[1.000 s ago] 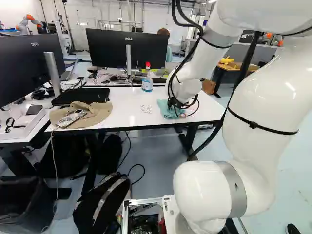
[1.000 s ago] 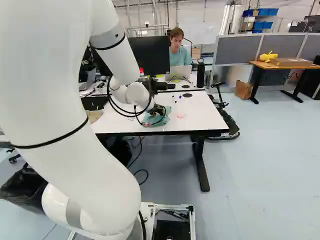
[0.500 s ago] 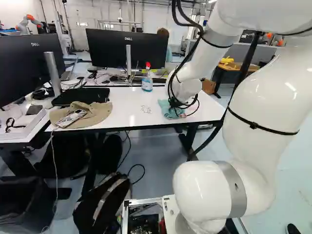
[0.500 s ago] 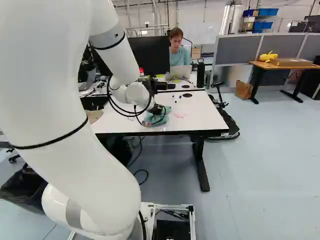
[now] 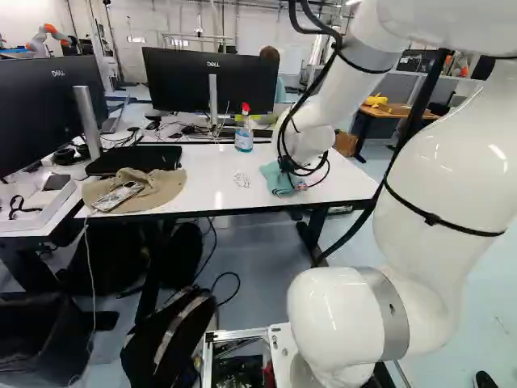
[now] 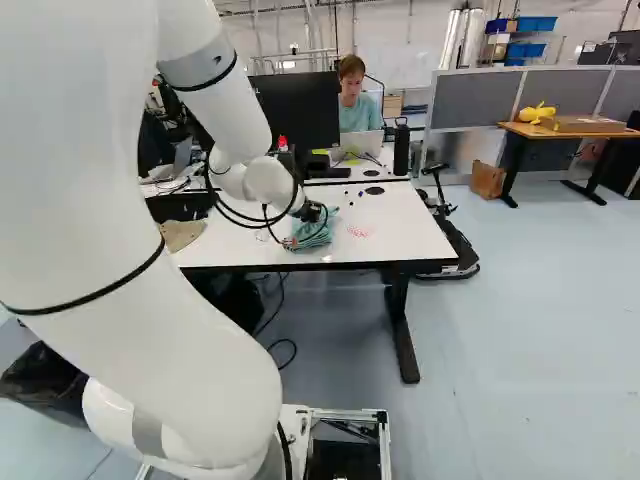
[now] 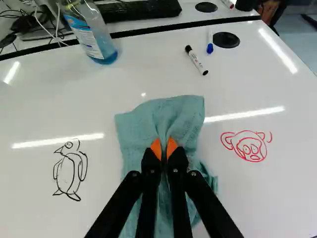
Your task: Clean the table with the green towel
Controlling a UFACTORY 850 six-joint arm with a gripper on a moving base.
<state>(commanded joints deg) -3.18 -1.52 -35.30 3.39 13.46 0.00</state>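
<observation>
Towel (image 7: pixel 183 111) is on the table (image 7: pixel 267 198), near the front edge, spread flat at its far end and bunched under the tool (image 7: pixel 164 149). Tool is clamped on the towel: orange pads (image 7: pixel 156 148) nearly together, a fold pinched between them, creases running into the grip. Arm (image 6: pixel 212 110) reaches over the table from the base, wrist low over the cloth. Two marks to clean, both intact: black penguin (image 7: pixel 70 171) on one side of the towel, red face (image 7: pixel 251 146) on the other. In the left base view the penguin is left of the towel; in the right base view the red face is right of it. My read: grasp step is done or nearly so, wiping is next, little or none of the cleaning done. Next move: keep the grip, hold the towel down on the surface with light pressure, sweep sideways over one drawing, then go back across for the other. Either is a short slide away, no big lift needed. Want cloth leading under the tips, not bare fingers on the board. Risks: only a small pinch is held, so the towel could ball up or slip out under drag; too much push could scrape or stall. Black-capped marker (image 7: pixel 196 60) and blue-capped marker (image 7: pixel 210 45) lie beyond the towel, bottle (image 7: pixel 94 37) stands further back on the penguin side. Keep strokes short of those.
</observation>
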